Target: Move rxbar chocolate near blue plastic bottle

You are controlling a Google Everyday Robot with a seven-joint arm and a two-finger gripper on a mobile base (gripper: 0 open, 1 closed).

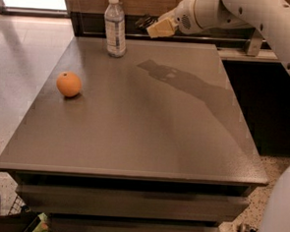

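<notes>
The plastic bottle (115,26), clear with a white cap and a pale label, stands upright at the far edge of the grey table (134,137). My gripper (150,26) hangs above the table's far edge, just right of the bottle, with cream-coloured fingers (161,28). It is shut on the rxbar chocolate (143,22), a dark wrapper that sticks out to the left of the fingers and is hard to make out against the dark background. The bar is held in the air, apart from the bottle.
A round orange fruit (68,84) lies on the left part of the table. A dark counter and wall run behind the table. My white arm (249,16) reaches in from the upper right.
</notes>
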